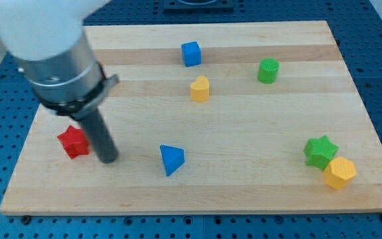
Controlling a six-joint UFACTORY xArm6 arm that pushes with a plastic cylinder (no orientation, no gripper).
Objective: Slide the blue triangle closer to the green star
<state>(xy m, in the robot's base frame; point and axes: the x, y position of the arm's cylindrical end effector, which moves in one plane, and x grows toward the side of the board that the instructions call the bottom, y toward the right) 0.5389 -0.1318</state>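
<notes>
The blue triangle [172, 159] lies on the wooden board [244, 192] at the lower middle left. The green star [319, 151] sits far to the view's right, touching a yellow hexagon [340, 173] just below and right of it. My tip [107, 160] is down on the board, to the left of the blue triangle with a clear gap between them, and right beside a red star [73, 141] on its left.
A blue cube [191, 54] sits at the top middle, a yellow block [199, 88] below it, and a green cylinder [268, 70] at the upper right. The arm's white and grey body [52, 46] covers the upper left of the board.
</notes>
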